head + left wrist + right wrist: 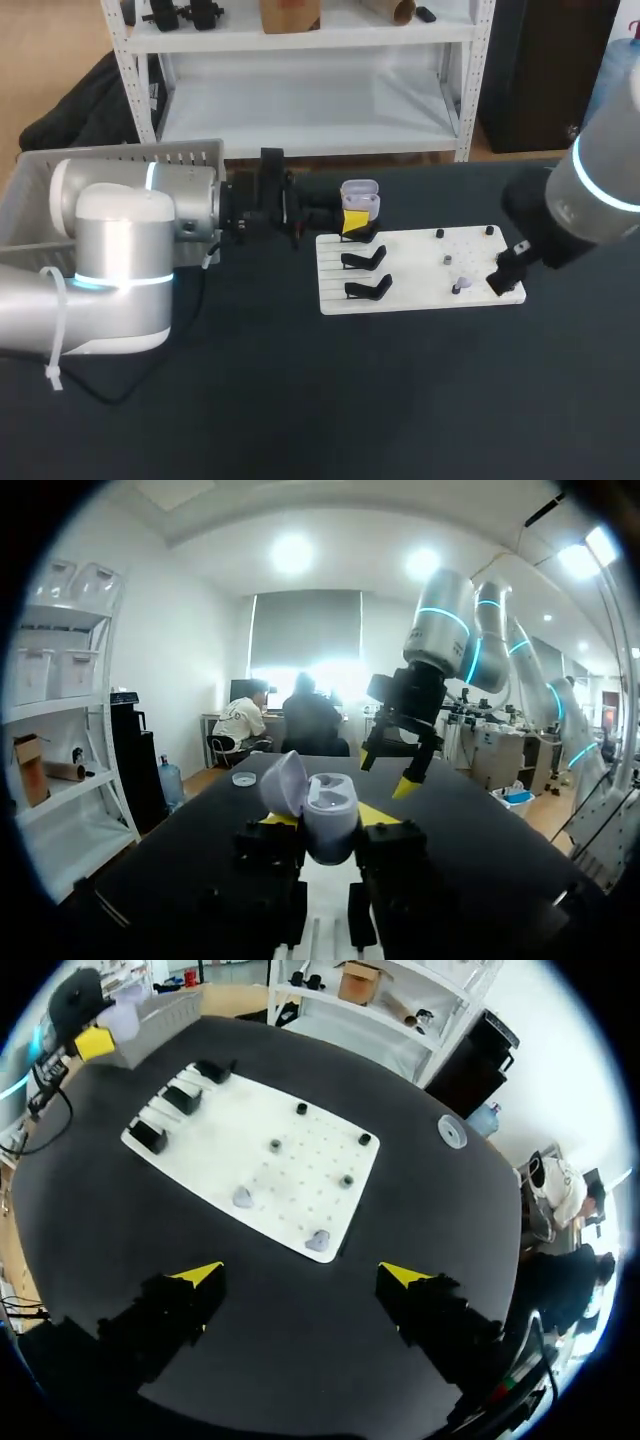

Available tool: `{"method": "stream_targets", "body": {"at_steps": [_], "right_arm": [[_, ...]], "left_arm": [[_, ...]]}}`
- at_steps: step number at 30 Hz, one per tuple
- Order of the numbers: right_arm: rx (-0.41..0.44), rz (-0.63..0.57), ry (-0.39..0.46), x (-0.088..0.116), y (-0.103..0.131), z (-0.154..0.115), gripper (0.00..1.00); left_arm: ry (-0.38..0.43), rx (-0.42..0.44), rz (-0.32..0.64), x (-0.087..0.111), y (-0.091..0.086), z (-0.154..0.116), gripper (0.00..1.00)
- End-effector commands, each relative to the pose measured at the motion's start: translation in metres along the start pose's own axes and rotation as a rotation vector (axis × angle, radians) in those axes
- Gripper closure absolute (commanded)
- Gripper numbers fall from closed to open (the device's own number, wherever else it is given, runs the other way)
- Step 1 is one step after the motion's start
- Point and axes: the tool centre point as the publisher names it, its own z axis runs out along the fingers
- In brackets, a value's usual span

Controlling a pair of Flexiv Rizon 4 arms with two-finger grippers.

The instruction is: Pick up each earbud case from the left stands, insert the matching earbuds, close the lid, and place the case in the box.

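partly hidden, left tool (330, 820) grips open case (331, 798).

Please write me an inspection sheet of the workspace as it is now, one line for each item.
Surface: dark table with a white board on it.
Job's things: open earbud case held above the far stand; two earbuds on the board; three black stands; grey box at the table's far left.
Clutter: small round disc on the table.
Grippers: left gripper shut on the case; right gripper open, above the board's edge.
Cables: black cable loops on the table's near left.
Surroundings: white shelves behind the table; people at desks.
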Motion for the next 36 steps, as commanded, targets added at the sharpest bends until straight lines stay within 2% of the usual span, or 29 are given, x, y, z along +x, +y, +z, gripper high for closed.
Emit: {"method": "stream_targets", "body": {"at_steps": [1, 3, 6, 7, 10, 11, 14, 18, 36], "right_arm": [[0.369, -0.013, 0.051, -0.003, -0.002, 0.015, 0.0], [0.414, -0.006, 0.077, -0.003, -0.003, 0.016, 0.0], [0.437, 0.021, 0.092, -0.006, -0.003, 0.017, 0.0], [0.437, 0.024, 0.088, -0.007, -0.003, 0.017, 0.09], [0.444, 0.052, 0.094, -0.009, -0.003, 0.016, 0.13], [0.449, 0.055, 0.098, -0.01, -0.003, 0.016, 0.22], [0.471, 0.057, 0.117, -0.01, -0.003, 0.015, 0.3], [0.469, 0.073, 0.132, -0.01, -0.002, 0.015, 0.52], [0.44, 0.119, 0.182, 0.0, 0.008, 0.032, 0.53]], "left_arm": [[-0.003, -0.003, 0.001, 0.001, -0.001, 0.0, 1.0], [-0.003, -0.003, 0.001, 0.001, -0.001, 0.0, 1.0], [-0.003, -0.003, 0.001, 0.001, -0.001, 0.0, 1.0], [-0.003, -0.003, 0.001, 0.001, -0.001, 0.0, 1.0], [-0.003, -0.003, 0.001, 0.001, -0.001, 0.0, 1.0], [-0.003, -0.003, 0.001, 0.001, -0.001, 0.0, 1.0], [-0.003, -0.003, 0.001, 0.001, -0.001, 0.0, 1.0], [-0.003, -0.003, 0.001, 0.001, -0.001, 0.0, 1.0], [-0.003, -0.003, 0.001, 0.001, -0.001, 0.0, 1.0]]}}
